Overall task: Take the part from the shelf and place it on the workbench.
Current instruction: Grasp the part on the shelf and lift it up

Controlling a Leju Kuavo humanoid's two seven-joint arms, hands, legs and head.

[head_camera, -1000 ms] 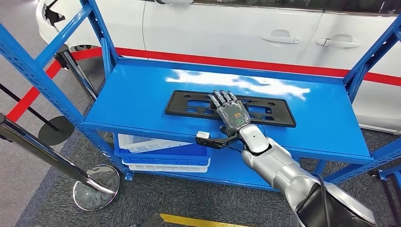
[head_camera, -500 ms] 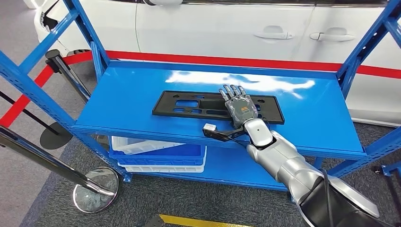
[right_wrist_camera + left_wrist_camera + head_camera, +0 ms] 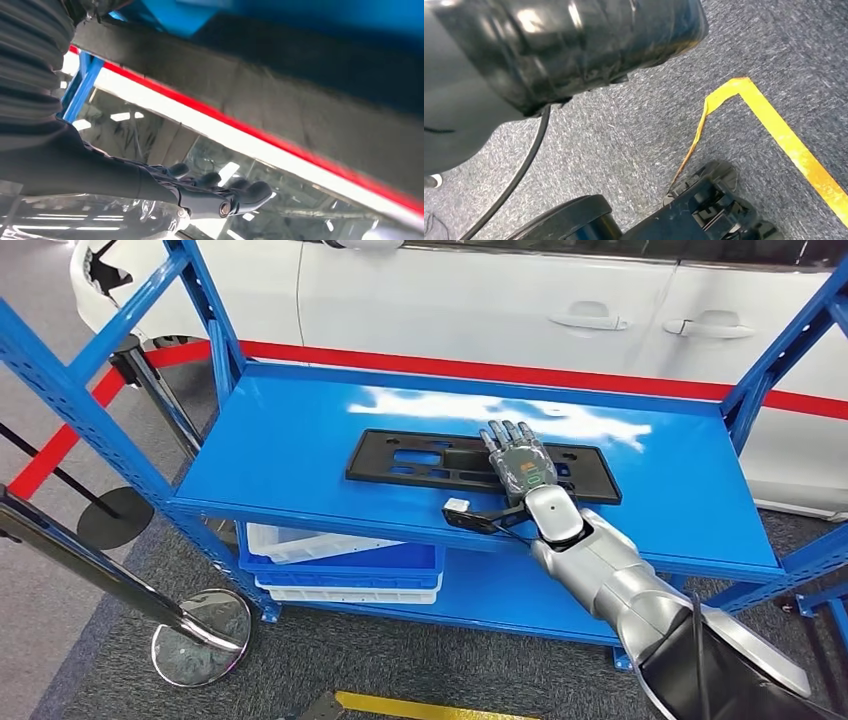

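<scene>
Your right hand (image 3: 520,464) hovers palm down above the black part (image 3: 420,459), with its fingers (image 3: 503,434) stretched out flat and a little apart, gripping nothing. The part is a long flat black plate with cut-outs, lying on the top level of the blue shelf (image 3: 290,440); most of it runs out to the left of your hand, and a short end shows to the hand's right. In the right wrist view, the dark fingers (image 3: 240,192) reach out straight, side by side. Beyond your fingertips stands a white car (image 3: 480,300) behind a red barrier belt. Below and to the left of your hand, on the lower level, sit stacked bins (image 3: 340,565), blue and white. You cannot tell how your left hand stands.
</scene>
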